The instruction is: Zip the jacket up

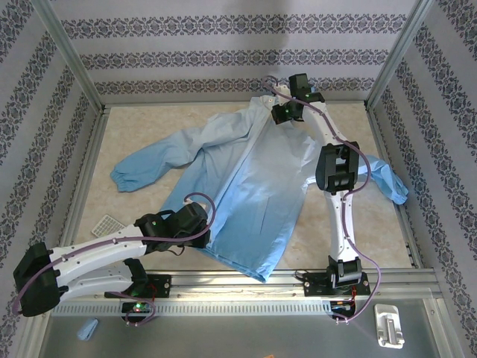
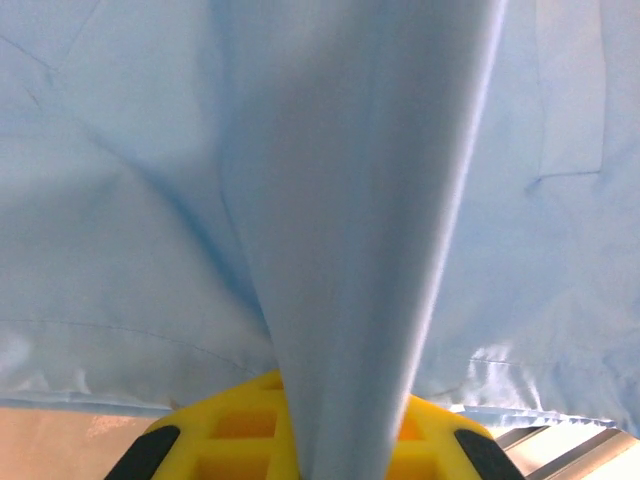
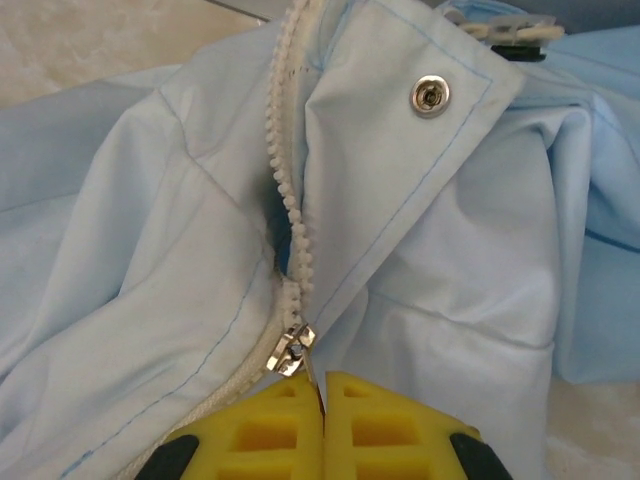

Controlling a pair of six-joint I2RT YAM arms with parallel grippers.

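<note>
The light-blue jacket [image 1: 246, 186] lies spread on the table, collar at the far end and hem toward me. My left gripper [image 1: 203, 227] is partway along the hem. In the left wrist view it [image 2: 345, 400] is shut on a raised fold of jacket fabric [image 2: 360, 200] between the yellow pads. My right gripper [image 1: 281, 114] is up at the collar. There it [image 3: 322, 385] is shut on the thin pull tab of the metal zipper slider [image 3: 288, 350]. Beyond the slider the pale zipper teeth [image 3: 285, 180] stand parted, beside a metal snap [image 3: 429, 95].
The jacket's right sleeve [image 1: 387, 183] runs under my right arm toward the right wall. A small white grid piece [image 1: 109, 223] lies at the table's left. A blue scrap [image 1: 88, 329] and a white part [image 1: 389, 325] sit on the near metal shelf. Patterned walls enclose the table.
</note>
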